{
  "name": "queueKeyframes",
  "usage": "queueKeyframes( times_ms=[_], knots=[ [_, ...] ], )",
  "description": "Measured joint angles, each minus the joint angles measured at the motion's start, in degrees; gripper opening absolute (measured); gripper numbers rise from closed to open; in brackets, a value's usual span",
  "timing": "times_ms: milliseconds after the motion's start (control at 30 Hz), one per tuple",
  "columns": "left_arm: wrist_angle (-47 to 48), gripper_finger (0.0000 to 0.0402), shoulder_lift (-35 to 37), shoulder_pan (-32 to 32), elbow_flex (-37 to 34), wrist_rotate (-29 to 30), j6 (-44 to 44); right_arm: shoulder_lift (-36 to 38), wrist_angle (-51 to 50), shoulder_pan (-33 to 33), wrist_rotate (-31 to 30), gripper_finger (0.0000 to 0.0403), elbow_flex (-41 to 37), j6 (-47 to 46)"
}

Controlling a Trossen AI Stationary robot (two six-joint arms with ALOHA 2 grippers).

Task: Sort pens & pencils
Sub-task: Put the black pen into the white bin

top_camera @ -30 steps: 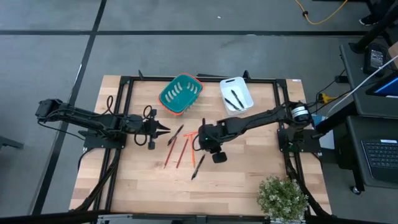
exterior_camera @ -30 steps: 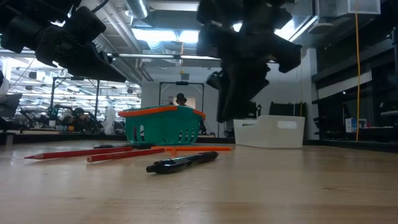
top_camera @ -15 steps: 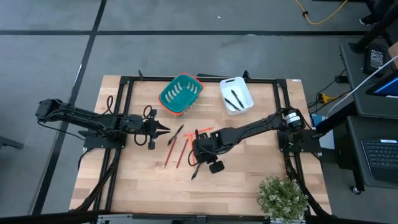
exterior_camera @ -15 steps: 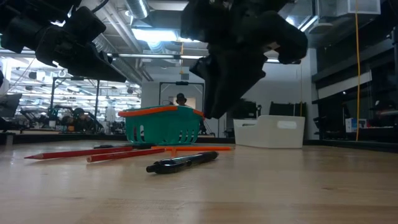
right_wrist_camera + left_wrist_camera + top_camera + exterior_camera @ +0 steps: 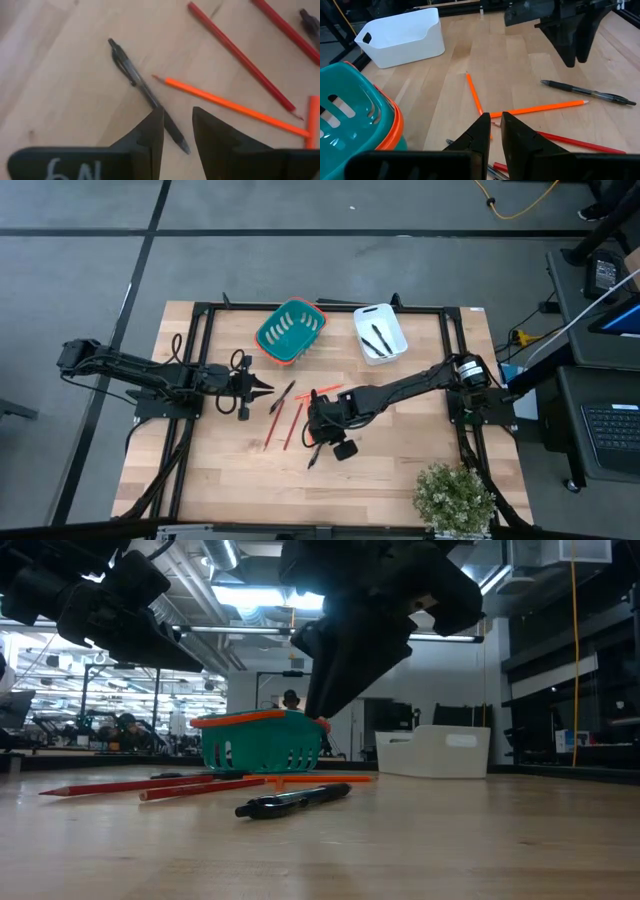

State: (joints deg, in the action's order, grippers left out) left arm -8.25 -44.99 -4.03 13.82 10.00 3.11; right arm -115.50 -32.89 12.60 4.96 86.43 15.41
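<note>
Two dark jointed arms (image 5: pixel 150 373) (black cabling), tapered black end effector fingers (image 5: pixel 150 131)
</note>
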Motion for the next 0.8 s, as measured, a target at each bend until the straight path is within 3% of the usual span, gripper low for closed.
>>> queueKeyframes(
  times_ms=[300, 633, 800],
  knots=[
    [0.00, 0.0041, 0.02, 0.00, 0.00, 0.00, 0.02, -1.83, 1.56, -0.33, 1.37, 0.0104, 0.01, 0.16],
    [0.13, 0.0041, 0.00, -0.02, 0.00, 0.00, 0.03, -10.22, -10.77, -0.28, 2.31, 0.0104, 13.07, 1.63],
    [0.19, 0.0041, 0.02, -0.02, 0.00, -0.02, 0.06, -11.12, -11.95, -0.18, 2.42, 0.0104, 13.69, 1.61]
  ],
)
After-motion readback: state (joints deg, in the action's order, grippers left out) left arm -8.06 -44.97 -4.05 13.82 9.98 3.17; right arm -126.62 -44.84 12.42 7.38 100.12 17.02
